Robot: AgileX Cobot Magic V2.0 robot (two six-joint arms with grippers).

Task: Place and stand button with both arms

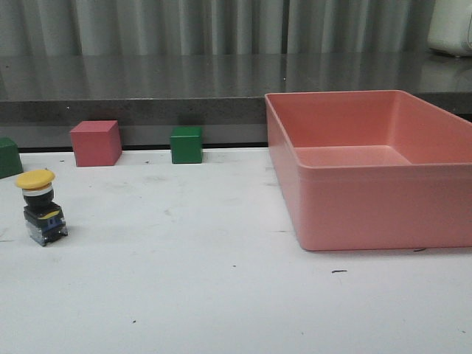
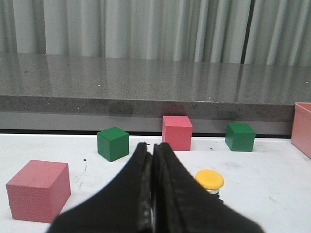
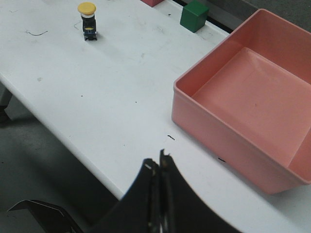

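The button (image 1: 42, 207) stands upright on the white table at the left, yellow cap on top, black boxy base below. It also shows in the left wrist view (image 2: 210, 180), partly hidden behind my fingers, and far off in the right wrist view (image 3: 88, 20). My left gripper (image 2: 151, 147) is shut and empty, well above the table, still some way short of the button. My right gripper (image 3: 158, 164) is shut and empty, above the table's front edge, far from the button. Neither arm shows in the front view.
A large pink bin (image 1: 442, 193) fills the right of the table. A pink cube (image 1: 96, 143) and green cubes (image 1: 186, 144) sit along the back edge. Another pink cube (image 2: 38, 190) lies beside my left gripper. A grey counter (image 1: 147, 81) runs behind.
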